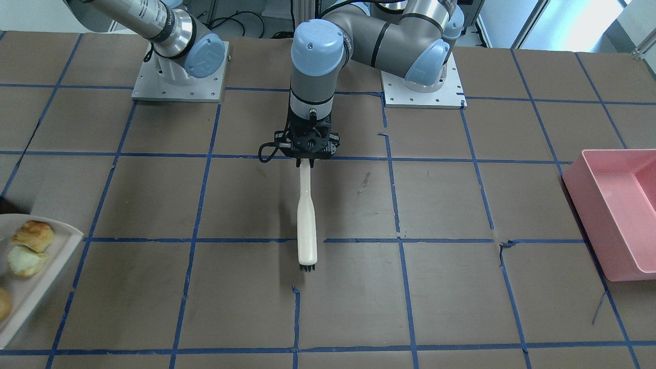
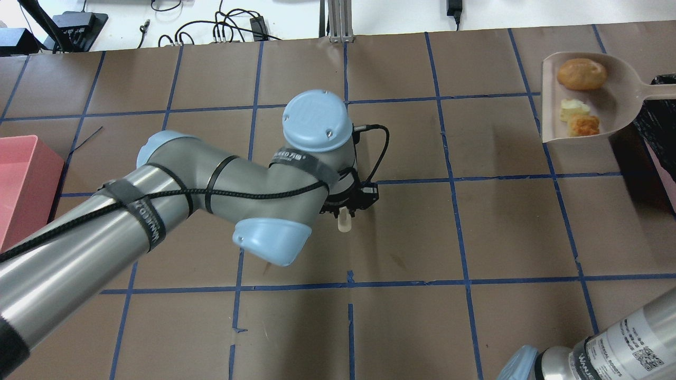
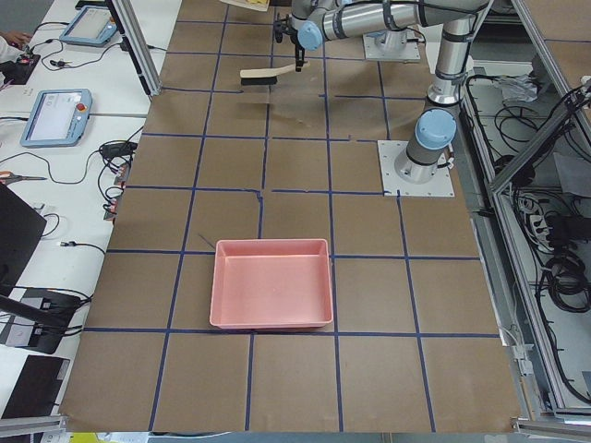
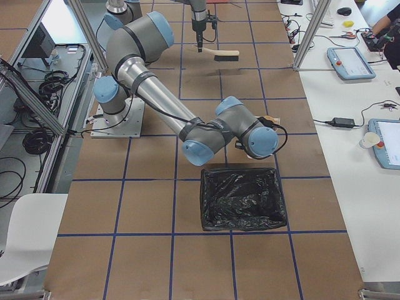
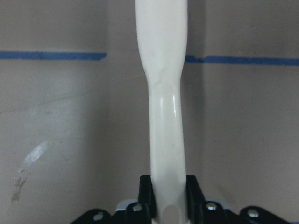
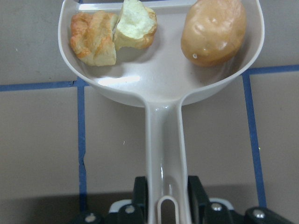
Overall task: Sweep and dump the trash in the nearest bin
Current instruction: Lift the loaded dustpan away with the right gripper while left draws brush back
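My right gripper (image 6: 164, 196) is shut on the handle of a beige dustpan (image 6: 159, 84). In the pan lie the trash pieces: a round golden-brown lump (image 6: 214, 30) and two toasted chunks (image 6: 93, 39) (image 6: 135, 25). The overhead view shows the pan (image 2: 612, 105) at the table's far right, next to the black bin (image 2: 657, 126). My left gripper (image 5: 167, 198) is shut on the white handle of a brush (image 1: 306, 225). The brush is held above the table's middle, with its black bristles pointing down.
A black-lined bin (image 4: 240, 197) stands on the table's right end, near the right wrist. A pink bin (image 1: 615, 215) stands on the table's left end. Blue tape lines grid the brown table (image 1: 441, 205).
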### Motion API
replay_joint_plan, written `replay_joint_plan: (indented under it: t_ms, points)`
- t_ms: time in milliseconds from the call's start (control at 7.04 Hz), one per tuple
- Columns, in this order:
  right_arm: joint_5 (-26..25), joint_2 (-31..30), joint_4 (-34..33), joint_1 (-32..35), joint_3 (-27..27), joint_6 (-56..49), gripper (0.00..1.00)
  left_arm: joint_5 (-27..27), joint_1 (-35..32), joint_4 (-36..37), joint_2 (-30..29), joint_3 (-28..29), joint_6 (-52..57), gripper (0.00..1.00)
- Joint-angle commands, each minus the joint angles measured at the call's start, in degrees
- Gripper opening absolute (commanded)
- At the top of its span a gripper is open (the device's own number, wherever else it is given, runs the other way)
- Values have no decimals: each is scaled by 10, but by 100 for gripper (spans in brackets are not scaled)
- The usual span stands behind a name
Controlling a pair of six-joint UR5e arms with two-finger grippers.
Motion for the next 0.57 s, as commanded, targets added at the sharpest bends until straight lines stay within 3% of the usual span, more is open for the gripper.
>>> replay_joint_plan:
  t_ms: [0,426]
  points:
    - [6,1,4,-96,-55,1,0,-1,-10,10,61,-89,2,5]
    - [-50,5,32,-150,-142,-2,0,-6,-29,9,62,-91,29,5]
